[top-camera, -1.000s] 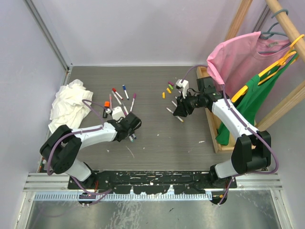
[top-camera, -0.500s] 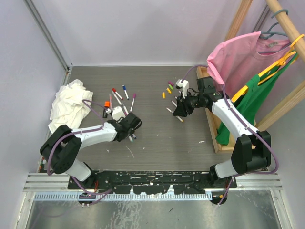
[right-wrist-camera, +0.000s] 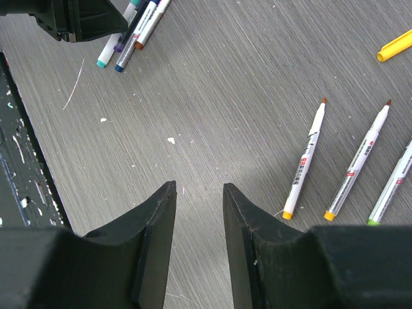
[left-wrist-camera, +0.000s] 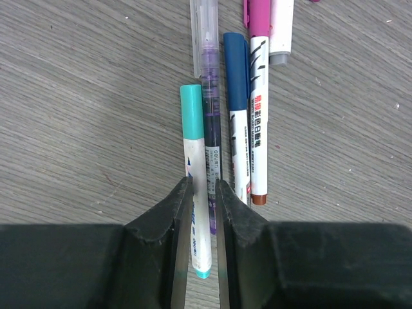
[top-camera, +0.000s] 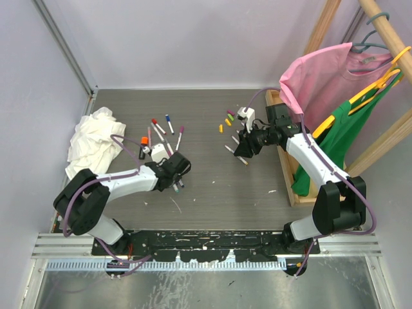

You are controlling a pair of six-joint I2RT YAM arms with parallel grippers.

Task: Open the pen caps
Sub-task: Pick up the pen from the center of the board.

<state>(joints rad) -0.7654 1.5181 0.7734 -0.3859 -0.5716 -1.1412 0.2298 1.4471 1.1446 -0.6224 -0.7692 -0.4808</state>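
Observation:
My left gripper (left-wrist-camera: 204, 183) (top-camera: 176, 172) is down on a row of pens near the table's middle left. Its jaws press close on the white barrel of a teal-capped pen (left-wrist-camera: 199, 193), whose teal cap (left-wrist-camera: 191, 109) points away. A purple pen (left-wrist-camera: 211, 154) lies against it, partly behind the right jaw. Beside them lie a blue cap (left-wrist-camera: 235, 71) and a magenta cap (left-wrist-camera: 259, 16), both on pens. My right gripper (right-wrist-camera: 198, 188) (top-camera: 243, 148) hovers open over bare table, with uncapped pens (right-wrist-camera: 306, 161) to its right. Loose pen caps (top-camera: 228, 119) lie behind it, one of them a yellow cap (right-wrist-camera: 394, 46).
More capped pens (top-camera: 168, 123) lie behind the left gripper. A white rag (top-camera: 93, 138) is bunched at the far left. On the right a wooden rack (top-camera: 283, 129) holds a pink shirt (top-camera: 322, 77) and a green garment (top-camera: 341, 135).
The left jaws have narrowed onto the pens beneath them. Neither arm has visibly moved, and the right gripper is unchanged.

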